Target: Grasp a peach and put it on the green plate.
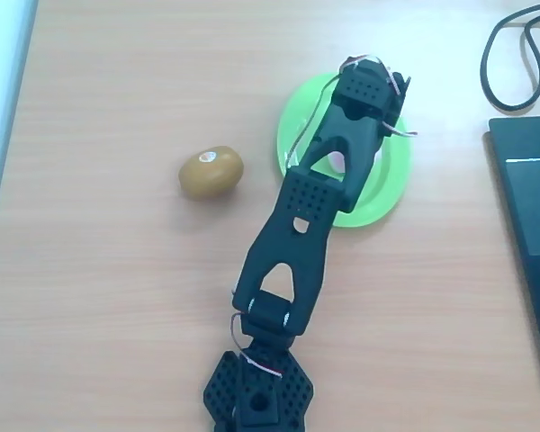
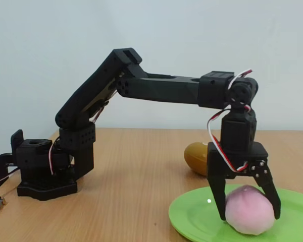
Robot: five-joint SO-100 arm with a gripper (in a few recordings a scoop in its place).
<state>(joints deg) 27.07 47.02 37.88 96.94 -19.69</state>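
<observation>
Down on the green plate [image 2: 192, 214] sits the peach [image 2: 247, 217], a pale pink, smooth, roundish fruit, resting on the plate's inner surface toward the right side in the fixed view. The claw [image 2: 248, 209] stands over it, pointing straight down, one finger on each side of the fruit. Both fingertips [image 2: 221, 209] reach down past the peach's widest part and lie against or just beside its sides; whether the claw actually presses on the fruit cannot be told, though its fingers are spread to the peach's width.

From overhead, a small pink patch of the peach [image 1: 338, 163] shows through a gap in the arm, and the lime-green plate [image 1: 378, 202] appears as a glossy oval with a raised rim, largely covered by the arm's forearm and wrist.

The black arm [image 2: 161, 88] reaches from its base at the left of the fixed view, rising to an elbow and running level to the wrist above the plate. Red and white wires loop beside the wrist.

A brown-olive oval fruit [image 1: 211, 173] with a pale end spot lies on the wooden desk [image 1: 117, 297], left of the plate and apart from it in the overhead view; in the fixed view it [image 2: 197, 156] sits behind the claw. A dark flat device [image 1: 531, 243] and a black cable [image 1: 513, 54] lie at the desk's right edge.
</observation>
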